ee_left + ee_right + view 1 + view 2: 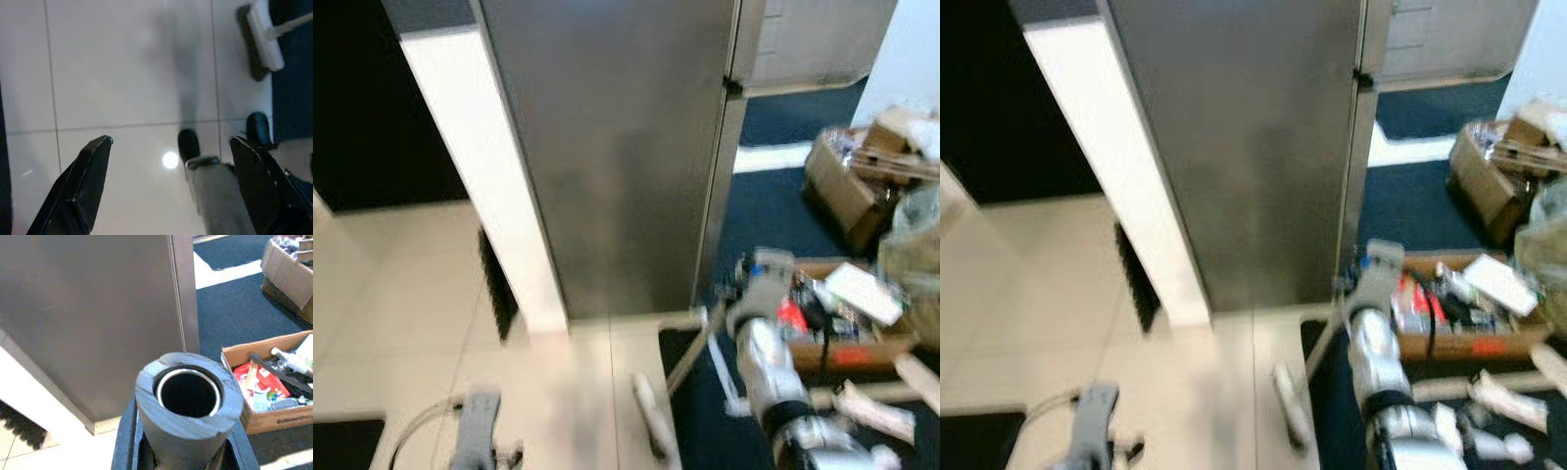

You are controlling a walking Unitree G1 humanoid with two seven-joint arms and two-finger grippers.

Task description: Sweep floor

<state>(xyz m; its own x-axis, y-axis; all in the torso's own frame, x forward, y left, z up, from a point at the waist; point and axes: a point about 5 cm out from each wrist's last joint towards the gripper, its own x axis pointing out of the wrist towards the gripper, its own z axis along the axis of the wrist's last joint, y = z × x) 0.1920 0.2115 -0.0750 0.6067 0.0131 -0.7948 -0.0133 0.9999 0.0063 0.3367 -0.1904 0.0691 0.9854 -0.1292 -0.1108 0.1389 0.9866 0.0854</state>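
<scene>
Holding broom handle, right gripper clamped round it
Broom head on tile floor by carpet edge; left gripper idle, fingers apart; cardboard box nr right arm

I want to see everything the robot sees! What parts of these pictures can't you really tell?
- Right gripper, eye views: blurred, so its grip on the broom handle is unclear.
- Handle end, right wrist view: it blocks the fingers.
- Broom head, left wrist view: cut off by the edge.
- Box contents, eye views: too blurred to name.
- Dirt on the floor: too small to see.
</scene>
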